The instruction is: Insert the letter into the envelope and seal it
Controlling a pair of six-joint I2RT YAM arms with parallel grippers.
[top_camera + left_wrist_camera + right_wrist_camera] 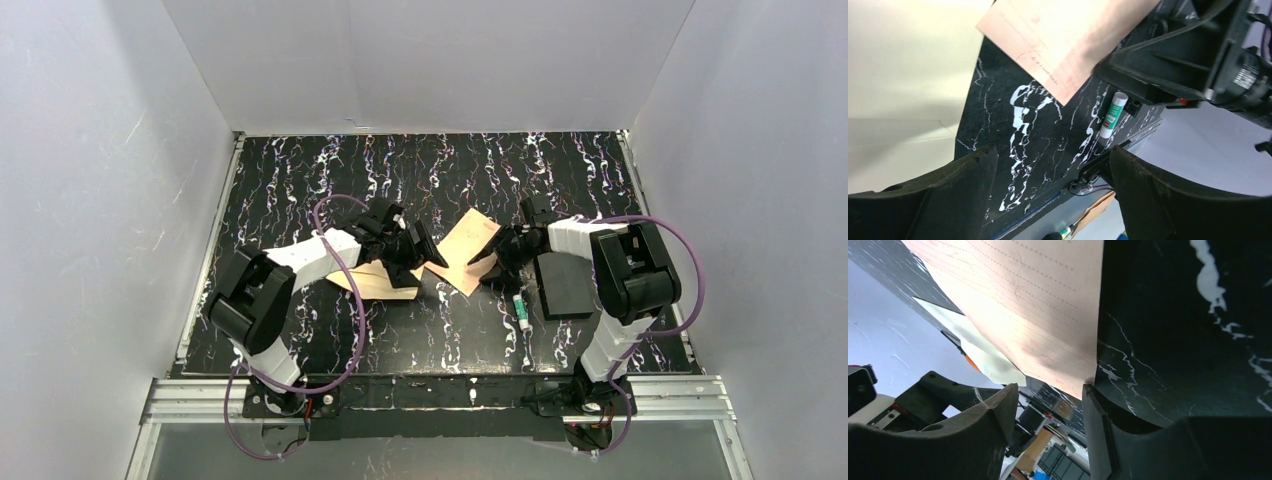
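Tan letter (468, 245) lies just beside the envelope (375, 284), not inside; left pincer (1050, 165) and right pincer (1050, 390) stand spread, sealing undone.

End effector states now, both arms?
Left end effector: open, empty.
Right end effector: open, at the letter edge, not gripping.

Robotics lab test cell. White panel walls (110, 200) box in work area on three sides. Black tabletop (300, 170) with white veining serves as work surface. Silver aluminium extrusion rail (190, 400) runs along near edge, arm bases bolted beside it: left arm (310, 258), right arm (625, 265). Purple cables (359, 320) loop loose from both arms. Past table edge, right wrist view shows cardboard box (1037, 449) and blurred clutter.
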